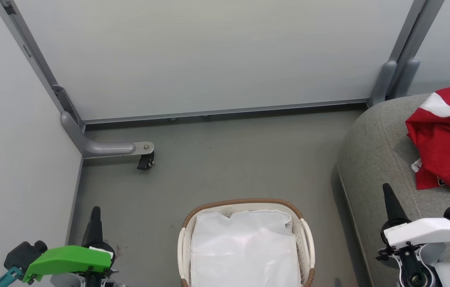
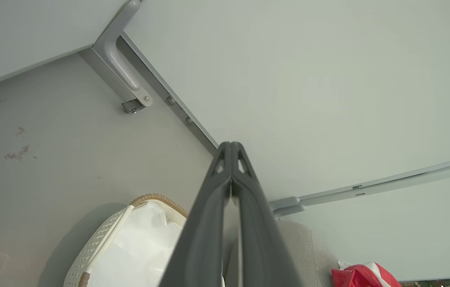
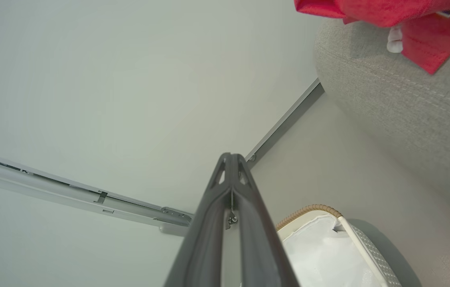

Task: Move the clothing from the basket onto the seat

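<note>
Two grippers are mine, and both are clenched on nothing. Starting at the left, my left gripper (image 1: 95, 223) hangs above the floor (image 1: 209, 171) beside the basket. Its fingers are pressed together and point toward the wall (image 1: 209, 59), well apart from everything. I judge this a parked pose, with nothing left for it to pick. Next comes one basket (image 1: 245, 202), standing on the floor between my arms where either could reach in. What I see inside is one plain white sheet (image 1: 245, 247) lying flat across it, probably a liner rather than laundry. To its right stands one seat (image 1: 372, 159), near the basket, which would keep any carry short. My right gripper (image 1: 391, 203) hovers by the seat's near edge, likewise closed tight and empty. Furthest right, the clothing (image 1: 448, 139) lies as one crumpled red heap with white trim, resting on the seat's cushion. How many garments the heap holds I cannot count. Judging by how things lie, the move looks finished.
</note>
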